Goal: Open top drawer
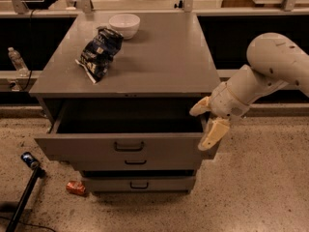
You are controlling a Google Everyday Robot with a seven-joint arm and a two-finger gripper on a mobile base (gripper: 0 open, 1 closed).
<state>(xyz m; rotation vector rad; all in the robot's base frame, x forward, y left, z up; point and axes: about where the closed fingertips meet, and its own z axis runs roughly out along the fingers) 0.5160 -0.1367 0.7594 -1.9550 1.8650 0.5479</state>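
The top drawer (96,150) of the grey cabinet stands pulled out, its dark tray showing empty, with a small dark bracket handle (129,146) at the centre of its front. My gripper (206,122) hangs at the drawer's right front corner, off the handle. Its two cream fingers (214,133) are spread apart, with nothing between them. The white arm comes in from the right.
Two shorter drawers (139,183) sit below, the lower one slightly out. On the cabinet top (164,62) lie a blue chip bag (99,52) and a white bowl (124,24). A water bottle (16,61) stands at left. A can (76,188) and a black pole (24,197) are on the floor.
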